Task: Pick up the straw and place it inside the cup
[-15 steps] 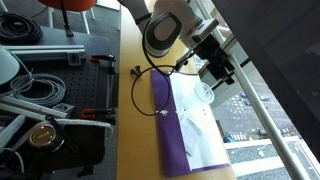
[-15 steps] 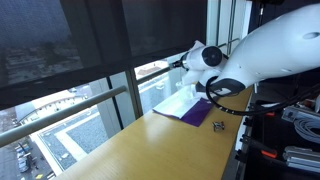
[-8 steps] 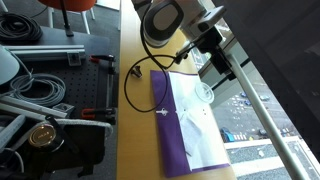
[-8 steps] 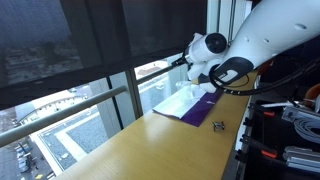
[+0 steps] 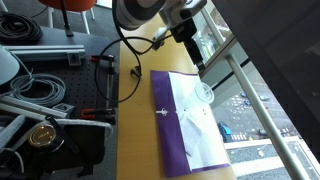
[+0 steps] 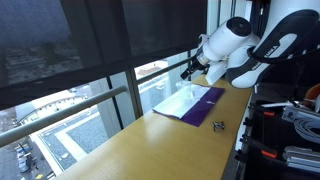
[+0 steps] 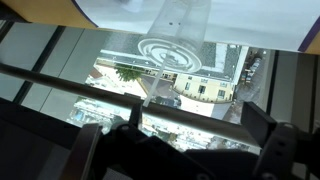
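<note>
Both exterior views show my gripper (image 5: 197, 57) held up in the air on the window side of the wooden table (image 5: 136, 125), clear of everything below it. In the wrist view its 2 fingers (image 7: 272, 148) come in from the bottom of the picture, dark and blurred. They stand spread wide apart with nothing between them; through the gap I see only a rail, the window glass and the buildings far below.

The cup (image 5: 205, 92) stands upright on the white cloth (image 5: 197, 130), close to the cloth's window-side edge and well away from the purple stripe (image 5: 170, 140) that runs down the opposite side. From the wrist camera the cup (image 7: 170, 52) reads as clear concentric rings just beyond the edge of the white fabric, ahead of the open fingers and not touching them. In an exterior view the cup sits lower than the gripper and slightly to one side of it.

1 small object (image 5: 164, 112) lies on the purple stripe, well apart from the cup, with a thin pale line reaching from it across the white part; I cannot tell whether this is the straw, as it is too small.

1 black cable (image 5: 118, 60) loops from the arm down over the table near the cloth's far corner.
</note>
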Robot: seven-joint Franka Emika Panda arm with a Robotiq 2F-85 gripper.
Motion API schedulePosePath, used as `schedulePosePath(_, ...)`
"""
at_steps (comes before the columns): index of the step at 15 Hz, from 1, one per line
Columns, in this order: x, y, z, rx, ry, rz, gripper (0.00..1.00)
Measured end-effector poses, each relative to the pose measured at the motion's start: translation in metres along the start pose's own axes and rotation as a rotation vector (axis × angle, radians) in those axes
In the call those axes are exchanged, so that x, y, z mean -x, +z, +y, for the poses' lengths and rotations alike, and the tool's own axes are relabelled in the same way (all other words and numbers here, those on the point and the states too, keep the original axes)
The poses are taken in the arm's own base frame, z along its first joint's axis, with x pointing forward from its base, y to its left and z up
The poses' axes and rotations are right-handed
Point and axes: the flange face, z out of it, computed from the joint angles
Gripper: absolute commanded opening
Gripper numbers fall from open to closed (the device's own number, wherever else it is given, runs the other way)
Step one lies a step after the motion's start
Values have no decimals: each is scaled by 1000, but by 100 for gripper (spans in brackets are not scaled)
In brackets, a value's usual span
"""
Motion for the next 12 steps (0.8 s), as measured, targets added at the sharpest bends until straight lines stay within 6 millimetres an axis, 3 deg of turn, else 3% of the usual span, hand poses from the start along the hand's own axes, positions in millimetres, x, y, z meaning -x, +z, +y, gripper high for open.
schedulePosePath(2, 21, -12, 16, -44, -59, -74, 100)
schedulePosePath(7, 73, -27, 84, -82, -186, -302, 100)
schedulePosePath(9, 81, -27, 101, -96, -234, -388, 100)
schedulePosePath(12, 78, -25, 107, -149, -309, -493, 100)
